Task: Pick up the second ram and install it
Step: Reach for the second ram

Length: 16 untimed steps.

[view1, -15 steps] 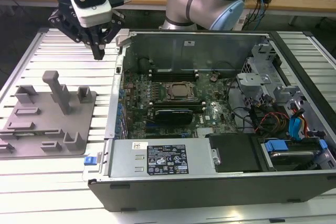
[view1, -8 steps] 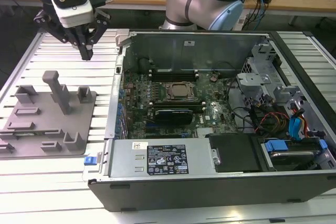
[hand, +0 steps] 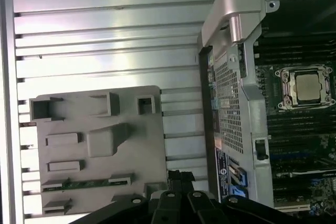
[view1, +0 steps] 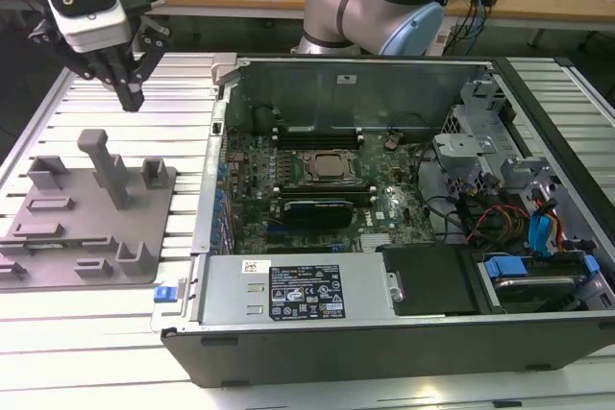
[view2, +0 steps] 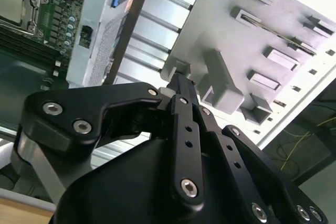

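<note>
The second ram [hand: 86,183] is a thin green stick held on edge in a slot of the grey fixture plate [hand: 131,145]. In the second wrist view it appears as a thin line [view2: 275,31] across that plate. My gripper [view1: 130,98] hangs above the ribbed table just beyond the plate's far edge, well above the ram and to one side of it. Its black fingers [view2: 178,85] are pressed together with nothing between them. In the first wrist view the fingertips [hand: 176,176] show beside the plate's corner.
The grey fixture plate [view1: 86,228] with its upright blocks lies at the exterior view's left. The open computer case [view1: 384,208] sits in the middle, with the green motherboard [view1: 317,170], the processor socket [hand: 307,86], a power supply [view1: 298,290] and cables [view1: 500,218].
</note>
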Available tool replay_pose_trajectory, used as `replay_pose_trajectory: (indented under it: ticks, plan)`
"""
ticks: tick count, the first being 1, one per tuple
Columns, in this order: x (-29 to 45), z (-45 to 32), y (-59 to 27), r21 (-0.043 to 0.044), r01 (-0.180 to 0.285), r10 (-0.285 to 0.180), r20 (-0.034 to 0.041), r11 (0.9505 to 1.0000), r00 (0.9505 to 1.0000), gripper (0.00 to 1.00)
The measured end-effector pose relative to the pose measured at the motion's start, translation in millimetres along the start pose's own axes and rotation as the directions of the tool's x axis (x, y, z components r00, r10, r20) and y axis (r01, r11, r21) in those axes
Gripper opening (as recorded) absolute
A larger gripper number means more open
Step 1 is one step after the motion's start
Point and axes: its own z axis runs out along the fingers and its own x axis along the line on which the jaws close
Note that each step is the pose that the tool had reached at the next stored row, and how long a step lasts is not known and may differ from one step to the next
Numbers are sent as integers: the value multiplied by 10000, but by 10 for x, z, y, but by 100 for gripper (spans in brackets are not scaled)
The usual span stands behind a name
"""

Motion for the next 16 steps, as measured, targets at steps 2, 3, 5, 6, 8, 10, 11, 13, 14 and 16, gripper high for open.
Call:
replay_pose_trajectory:
  ticks: [2,3,5,6,8,10,11,13,14,16]
  plan:
    - [148,10,-12,-1,2,-2,11,10000,10000,8]
    - [214,15,-17,-1,0,0,15,10000,10000,8]
    - [327,24,-26,-1,2,-2,19,10000,10000,8]
    - [352,28,-28,-2,2,-2,20,10000,10000,8]
    - [435,54,-35,-2,1,-1,21,10000,10000,8]
    - [494,91,-42,-1,1,-1,20,10000,10000,8]
    - [521,102,-44,-1,0,0,20,10000,10000,8]
    - [584,128,-50,-1,2,-2,20,10000,10000,8]
    - [598,135,-52,-2,2,-2,20,10000,10000,8]
    - [643,155,-56,-1,2,-2,20,10000,10000,8]
